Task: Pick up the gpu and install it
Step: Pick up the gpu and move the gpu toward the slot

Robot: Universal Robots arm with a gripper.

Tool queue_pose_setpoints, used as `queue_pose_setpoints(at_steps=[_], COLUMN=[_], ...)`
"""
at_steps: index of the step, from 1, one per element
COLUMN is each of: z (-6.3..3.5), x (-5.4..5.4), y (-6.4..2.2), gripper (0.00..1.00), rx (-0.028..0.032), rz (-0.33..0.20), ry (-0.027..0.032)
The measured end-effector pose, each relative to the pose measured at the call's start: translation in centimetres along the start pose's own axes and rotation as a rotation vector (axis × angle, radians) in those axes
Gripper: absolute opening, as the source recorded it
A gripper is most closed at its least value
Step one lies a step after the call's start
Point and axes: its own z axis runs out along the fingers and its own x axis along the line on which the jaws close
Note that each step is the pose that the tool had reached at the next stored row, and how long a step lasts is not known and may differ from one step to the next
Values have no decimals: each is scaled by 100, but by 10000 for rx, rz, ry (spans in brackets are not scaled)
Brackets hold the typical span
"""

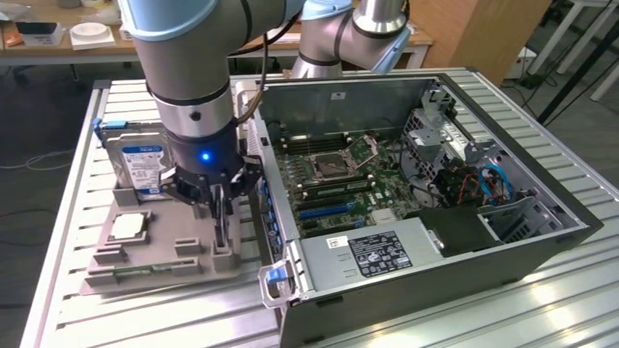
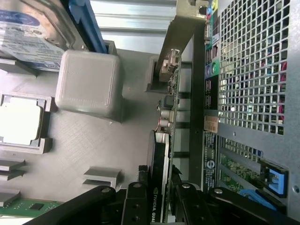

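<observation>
Slatted metal table (image 1: 541, 304), grey tray (image 1: 145, 272) set beside the open PC case (image 1: 454, 283). The gpu (image 2: 165, 112) stands on edge in its tray slot, on the side nearest the case. The gripper (image 1: 219, 206) is down over it, fingers (image 2: 136, 204) pressed to both faces; I read that as clamped on the card. Card is thin: dark shroud with NVIDIA lettering, board side studded with small parts, metal bracket at the far end. My judgement: draw it straight up, card upright, clear of the case wall just beside.
</observation>
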Motion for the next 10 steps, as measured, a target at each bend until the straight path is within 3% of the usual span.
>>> queue_pose_setpoints(at_steps=[6, 10], z=[3, -156], x=[0, 6], y=[-1, 1], gripper=[28, 28], rx=[4, 0], rz=[-9, -10], ry=[-9, -10])
